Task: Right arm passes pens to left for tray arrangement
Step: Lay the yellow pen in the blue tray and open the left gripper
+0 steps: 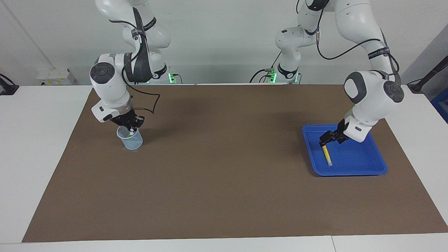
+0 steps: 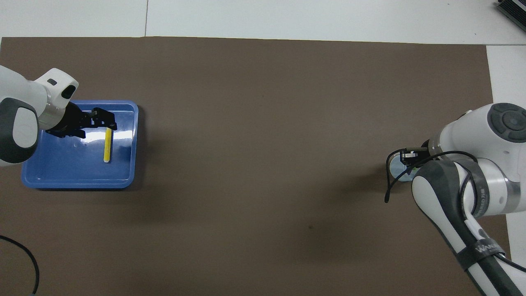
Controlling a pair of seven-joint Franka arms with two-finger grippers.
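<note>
L arm bent over, left gripper point(image 1: 324, 138) above the tray point(image 1: 364, 167), fingers apart, nothing held. Yellow pen point(image 1: 327, 155) flat in tray by the mid-mat rim, long axis toward/away from robots. Right gripper point(image 1: 128, 126) at cup point(image 1: 132, 141) mouth; whether it holds anything unclear.

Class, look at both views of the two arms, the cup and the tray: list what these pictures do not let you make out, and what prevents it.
- Pens in the cup: facing view, the right gripper covers the mouth; whether it holds a pen, and which, is too small to tell.
- Cup, overhead view: mostly hidden under the right arm.
- Left gripper over the tray, above the yellow pen: its height unreadable overhead.
</note>
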